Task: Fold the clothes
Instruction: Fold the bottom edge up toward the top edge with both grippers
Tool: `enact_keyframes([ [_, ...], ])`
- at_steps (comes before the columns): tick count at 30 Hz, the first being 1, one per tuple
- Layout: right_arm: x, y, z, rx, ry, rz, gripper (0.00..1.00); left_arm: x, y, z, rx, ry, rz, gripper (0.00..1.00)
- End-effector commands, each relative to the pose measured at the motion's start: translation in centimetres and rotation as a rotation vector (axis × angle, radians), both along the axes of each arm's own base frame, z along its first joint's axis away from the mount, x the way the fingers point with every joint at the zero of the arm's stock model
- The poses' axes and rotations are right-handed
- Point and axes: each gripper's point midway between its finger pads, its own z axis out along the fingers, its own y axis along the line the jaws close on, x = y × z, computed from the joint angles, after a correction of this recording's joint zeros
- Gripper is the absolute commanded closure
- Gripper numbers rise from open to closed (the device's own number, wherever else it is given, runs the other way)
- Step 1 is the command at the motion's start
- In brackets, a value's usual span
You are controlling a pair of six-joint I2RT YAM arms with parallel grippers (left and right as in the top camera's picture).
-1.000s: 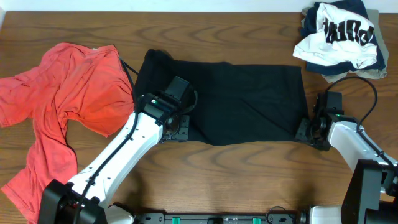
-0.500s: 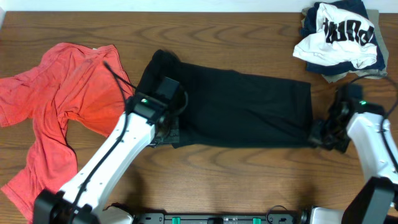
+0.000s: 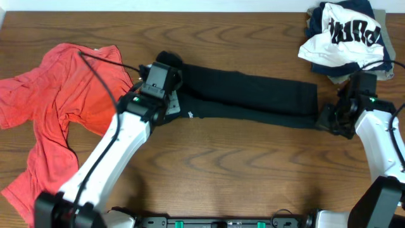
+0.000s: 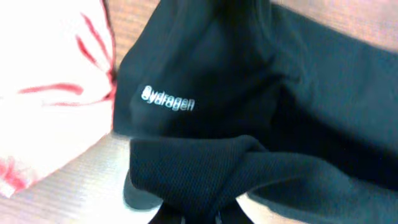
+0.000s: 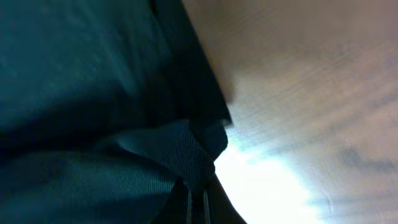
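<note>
The black T-shirt [image 3: 253,98] lies as a long narrow band across the table's middle, its small white logo [image 4: 168,99] showing near the left end. At that left end my left gripper [image 3: 168,100] is shut on the near edge of the fabric [image 4: 205,180], which bunches between its jaws. My right gripper [image 3: 328,119] is shut on the band's right end, a pinched fold of black cloth [image 5: 186,155] running into its jaws. A coral-red T-shirt [image 3: 60,107] is spread crumpled on the table's left side.
A heap of other clothes, white with dark lettering over navy [image 3: 347,35], sits at the back right corner. Bare wooden table [image 3: 240,164] runs along the front.
Both grippers have carried the shirt's near edge back over the rest, turning the wide black rectangle into a narrow band. The right gripper closed on the cloth during this.
</note>
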Motion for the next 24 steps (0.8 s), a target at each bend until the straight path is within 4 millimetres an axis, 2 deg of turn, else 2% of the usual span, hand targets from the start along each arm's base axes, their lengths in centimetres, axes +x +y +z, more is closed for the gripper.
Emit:
enact_keyframes([
  [1, 1.3, 0.6, 0.2, -0.005, -0.041, 0.033, 0.99, 1.0, 0.7, -2.9, 0.065, 0.036, 0.002, 0.94],
  [5, 3.9, 0.9, 0.5, -0.027, -0.133, 0.056, 0.99, 2.7, 0.1, -5.8, 0.092, 0.047, -0.032, 0.94],
  [7, 5.0, 1.0, 0.2, -0.031, -0.161, 0.064, 0.99, 3.9, -0.4, -6.5, 0.104, 0.022, -0.068, 0.94],
  [11, 6.3, 1.1, -1.6, -0.023, -0.162, 0.049, 0.99, 6.4, -1.3, -7.3, 0.102, -0.051, -0.101, 0.93],
  [13, 6.6, 1.0, -2.9, -0.02, -0.143, 0.048, 0.93, 7.1, -1.6, -7.5, 0.094, -0.075, -0.099, 0.89],
  [14, 6.7, 1.0, -3.8, -0.018, -0.13, 0.048, 0.88, 7.5, -1.7, -7.4, 0.09, -0.089, -0.099, 0.83],
  [15, 6.7, 1.0, -4.3, -0.017, -0.122, 0.048, 0.85, 7.7, -1.8, -7.3, 0.087, -0.099, -0.098, 0.73],
  [16, 6.8, 0.8, -5.0, -0.018, -0.113, 0.045, 0.76, 8.0, -1.8, -7.1, 0.086, -0.114, -0.094, 0.64],
  [18, 6.9, 0.6, -5.8, -0.016, -0.102, 0.039, 0.59, 8.6, -1.7, -6.6, 0.093, -0.148, -0.081, 0.32],
  [19, 6.9, 0.5, -6.0, -0.012, -0.1, 0.024, 0.54, 8.8, -1.6, -6.4, 0.096, -0.16, -0.079, 0.21],
  [22, 7.6, 0.4, -5.7, 0.036, -0.138, 0.012, 0.45, 9.3, -1.8, -5.7, 0.085, -0.173, -0.099, 0.01],
  [24, 7.9, 0.1, -5.2, 0.058, -0.16, 0.022, 0.38, 9.7, -1.9, -5.1, 0.073, -0.167, -0.132, 0.02],
])
